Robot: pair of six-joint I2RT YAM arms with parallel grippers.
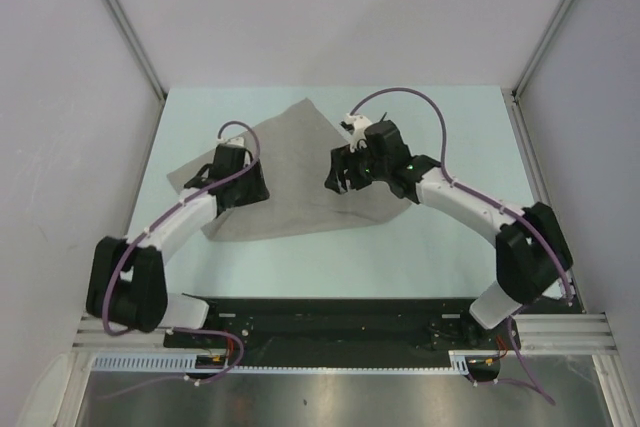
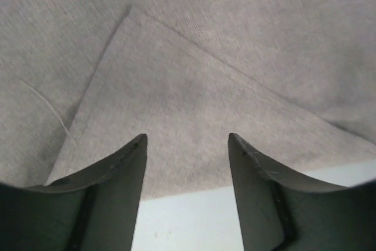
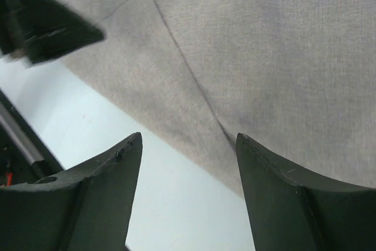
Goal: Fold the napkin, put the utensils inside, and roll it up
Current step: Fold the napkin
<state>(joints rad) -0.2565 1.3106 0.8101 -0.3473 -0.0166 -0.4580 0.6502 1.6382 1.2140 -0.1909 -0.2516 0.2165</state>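
The grey-beige napkin [image 1: 292,162] lies on the pale table, with one layer folded over another; the fold edges show in the left wrist view [image 2: 194,92] and the right wrist view [image 3: 264,57]. My left gripper [image 1: 243,187] is open and empty above the napkin's left part, near its front edge [image 2: 187,139]. My right gripper [image 1: 339,177] is open and empty above the napkin's right part, over its front edge [image 3: 188,139]. The black utensil is not in view.
The pale blue-green table [image 1: 430,247] is bounded by grey walls on the left, back and right. A black rail [image 1: 320,322] with the arm bases runs along the near edge. The left gripper's fingers [image 3: 41,22] show at the top left of the right wrist view.
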